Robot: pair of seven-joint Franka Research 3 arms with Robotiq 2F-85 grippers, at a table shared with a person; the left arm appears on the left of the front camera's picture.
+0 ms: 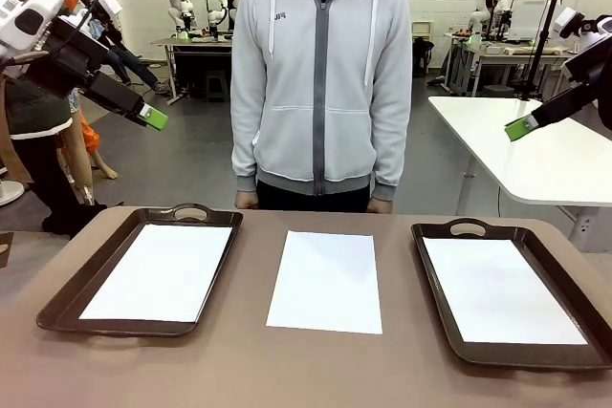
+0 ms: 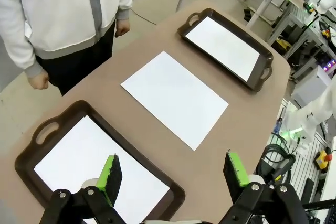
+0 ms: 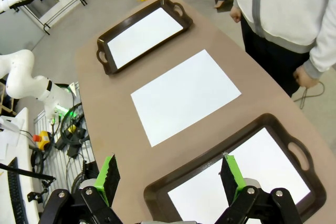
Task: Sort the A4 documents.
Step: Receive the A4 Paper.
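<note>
One white A4 document (image 1: 325,280) lies bare on the brown table between two dark brown trays; it also shows in the wrist views (image 2: 175,97) (image 3: 185,94). Another sheet (image 1: 160,270) fills the left tray (image 1: 63,295), and a third sheet (image 1: 499,289) lies in the right tray (image 1: 435,289). My left gripper (image 1: 151,119) hangs open, high above the table's left side, empty (image 2: 173,171). My right gripper (image 1: 521,127) hangs open, high at the right, empty (image 3: 170,174).
A person in a grey hooded jacket (image 1: 322,74) stands at the far edge of the table, hands (image 1: 247,200) down at the sides. A white table (image 1: 535,150) stands behind on the right. Other tables stand in the background.
</note>
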